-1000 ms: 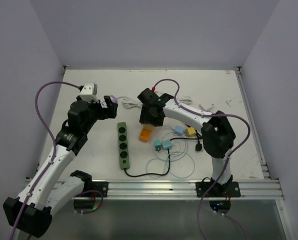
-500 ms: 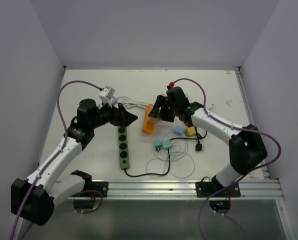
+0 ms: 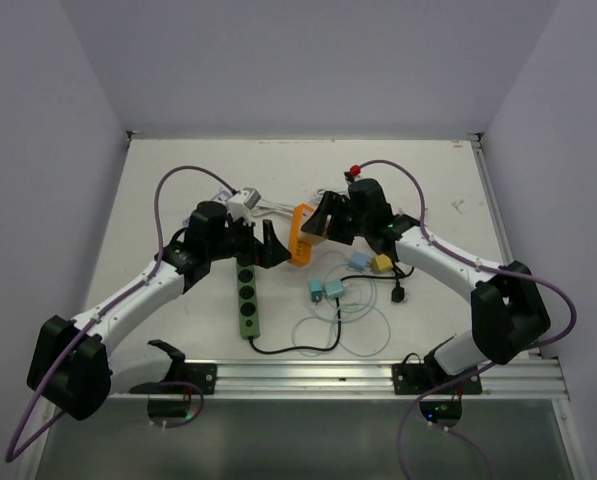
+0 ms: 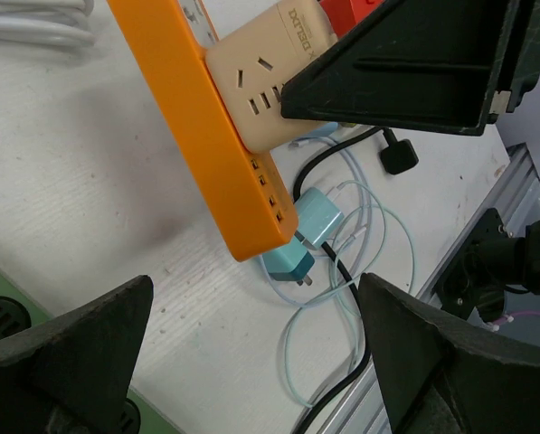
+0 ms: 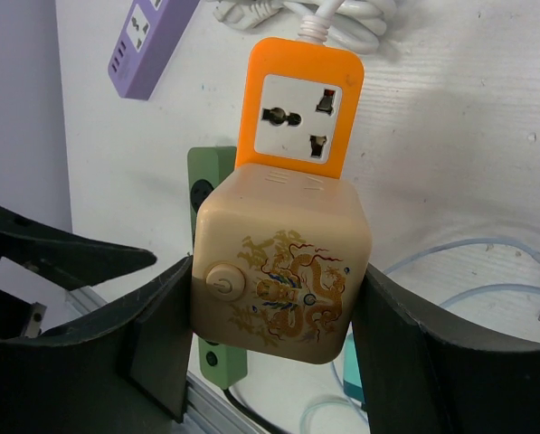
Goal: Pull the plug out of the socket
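Right arm change: the right gripper (image 5: 279, 312) has carried the orange power strip (image 3: 301, 235) up from the middle of the surface (image 3: 178, 180), holding it by the beige cube adapter (image 5: 279, 262).
Right gripper state: pinching the beige cube adapter on two opposite sides.
Left arm change: it has swung in from the left edge, and the left gripper (image 3: 268, 245) now sits just beside the orange power strip.
Left gripper state: fingers spread wide, with nothing between them.
Task's thing: the beige cube adapter is still seated in the orange power strip, next to a bare socket.
Meaning for the task: probably a two-handed pull is being set up, the left gripper to brace the strip and the right to draw the adapter out. No separation yet.
Nearby: the green power strip (image 3: 248, 297) lies below the left gripper, and the teal plugs (image 3: 328, 290) and looped cables lie further right.
Hidden: the adapter's prongs.
Hard to tell: whether the strip's lower end rests on the surface or hangs clear.
Cut off: the strip's upper end in the left wrist view.
Blocked from above: the adapter, covered by the right gripper.
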### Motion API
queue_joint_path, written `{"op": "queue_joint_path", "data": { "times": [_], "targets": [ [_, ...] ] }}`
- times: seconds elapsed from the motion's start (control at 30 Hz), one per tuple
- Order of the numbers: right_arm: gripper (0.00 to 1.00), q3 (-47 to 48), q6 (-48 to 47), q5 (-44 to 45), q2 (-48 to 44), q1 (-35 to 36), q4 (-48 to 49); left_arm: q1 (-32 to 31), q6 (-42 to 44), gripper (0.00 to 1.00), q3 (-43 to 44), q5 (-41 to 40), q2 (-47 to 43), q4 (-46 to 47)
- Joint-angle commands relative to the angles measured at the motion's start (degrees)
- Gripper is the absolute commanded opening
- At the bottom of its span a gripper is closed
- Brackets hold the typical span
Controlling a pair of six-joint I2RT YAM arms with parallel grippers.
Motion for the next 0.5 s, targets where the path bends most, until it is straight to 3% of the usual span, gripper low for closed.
{"op": "queue_joint_path", "data": {
  "times": [0.0, 0.37, 0.47],
  "targets": [
    [0.00, 0.2, 1.3, -2.7, -4.3, 0.0, 8.6, -3.1, -0.1, 1.00, 3.5, -4.3, 2.7, 0.1],
    [0.00, -2.4, 2.3, -4.1, -7.9, 0.0, 9.4, -7.1, 0.0, 0.99, 7.4, -9.6, 12.4, 1.3],
    [0.00, -3.9, 2.8, -4.2, -8.7, 0.0, 10.7, -7.1, -1.2, 0.85, 7.1, -8.8, 13.1, 4.3]
  ]
}}
